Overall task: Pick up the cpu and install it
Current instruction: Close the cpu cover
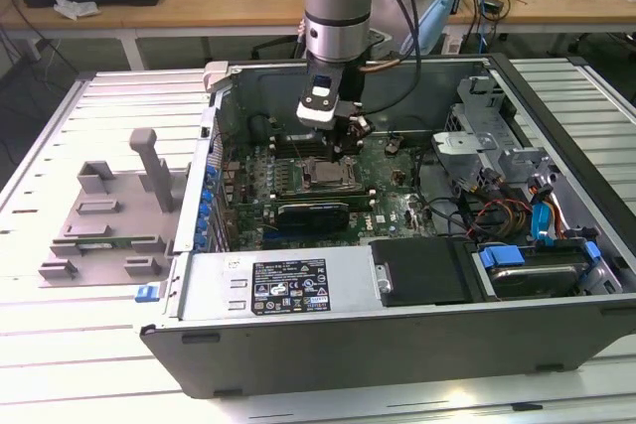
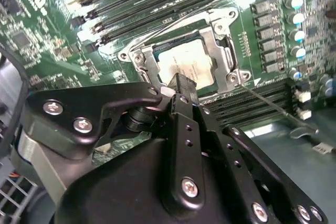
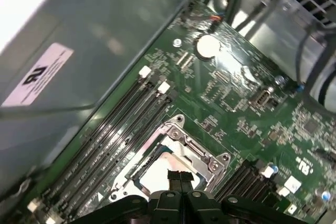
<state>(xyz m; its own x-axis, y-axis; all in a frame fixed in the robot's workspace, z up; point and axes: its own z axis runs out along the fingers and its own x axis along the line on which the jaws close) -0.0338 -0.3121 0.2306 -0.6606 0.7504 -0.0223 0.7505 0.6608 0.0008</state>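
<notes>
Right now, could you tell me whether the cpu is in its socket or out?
In. In the second wrist view the cpu lies flat inside the socket frame, with the shut hand over it.

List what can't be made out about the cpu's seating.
- Second wrist view: the end effector covers the near edge of the cpu, so contact cannot be told.
- First wrist view: glare washes out the cpu's top.
- Exterior view: the socket is too small to judge seating.
</notes>
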